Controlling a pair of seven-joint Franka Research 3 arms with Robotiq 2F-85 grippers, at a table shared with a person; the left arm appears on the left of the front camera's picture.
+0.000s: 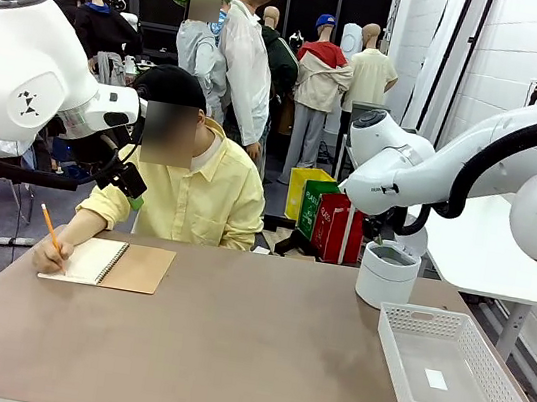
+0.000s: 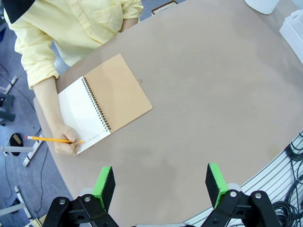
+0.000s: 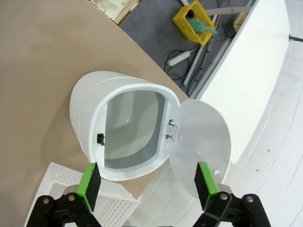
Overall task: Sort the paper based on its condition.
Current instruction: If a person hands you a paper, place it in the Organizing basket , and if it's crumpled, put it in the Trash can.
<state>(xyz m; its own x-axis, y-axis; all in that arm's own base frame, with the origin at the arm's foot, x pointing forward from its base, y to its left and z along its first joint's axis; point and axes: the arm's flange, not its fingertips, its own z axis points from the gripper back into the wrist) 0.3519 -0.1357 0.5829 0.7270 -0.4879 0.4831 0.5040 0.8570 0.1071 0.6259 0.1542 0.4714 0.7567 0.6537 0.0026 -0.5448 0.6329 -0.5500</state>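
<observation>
Paper (image 2: 81,109) lies as the open white page of a brown-covered spiral notebook (image 2: 119,92) at the table's (image 1: 245,359) far left corner, flat and smooth, faint writing near its lower edge. A person's hand (image 2: 66,144) rests on it with a yellow pencil (image 2: 53,139). The left gripper (image 2: 160,182) hovers above bare tabletop, jaws wide and holding nothing, the page well apart from it. The right gripper (image 3: 147,182) hangs spread wide over a white bin (image 3: 87,111) whose lid (image 3: 203,142) is swung open on a grey interior. Beside the bin sits a white mesh basket (image 1: 395,343), with a small white slip (image 1: 436,379) on its floor.
</observation>
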